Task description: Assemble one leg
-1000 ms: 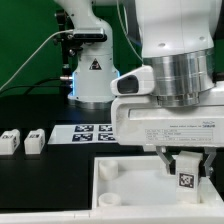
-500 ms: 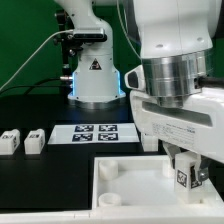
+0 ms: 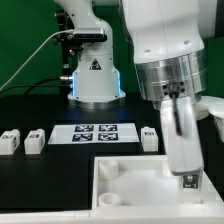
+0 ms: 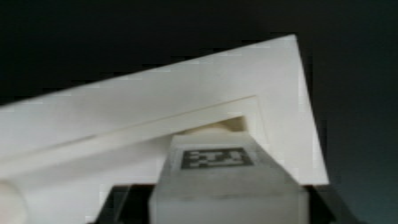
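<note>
**Over the tabletop's corner, leg in hand**

Between our fingers we are gripping the leg [image 3: 188,180], a small white square peg whose black-and-white tag is facing the exterior camera. Our hand [image 3: 187,172] is closed on it and hanging low over the white tabletop [image 3: 130,172], the tray-like panel lying on the black bench [image 3: 30,105]. In the exterior view our fingers are pointing down and the peg's lower end is sitting in the panel's corner socket.

From the wrist camera we are looking straight down the leg [image 4: 217,160], its tag showing between our dark fingers [image 4: 128,205], and beyond its tip we are seeing one raised corner of the tabletop [image 4: 160,110] with a small socket opening [image 4: 237,124] at the peg's end. The peg is standing in that opening and is being screwed in.

Away from our hand, on the bench behind the panel, the marker board [image 3: 97,133] is lying flat. Just beside our hand, at the board's end, another white tagged peg [image 3: 149,138] is standing. Well apart from us, toward the exterior view's left, two more tagged pegs [image 3: 10,142] [image 3: 35,140] are resting side by side.
</note>
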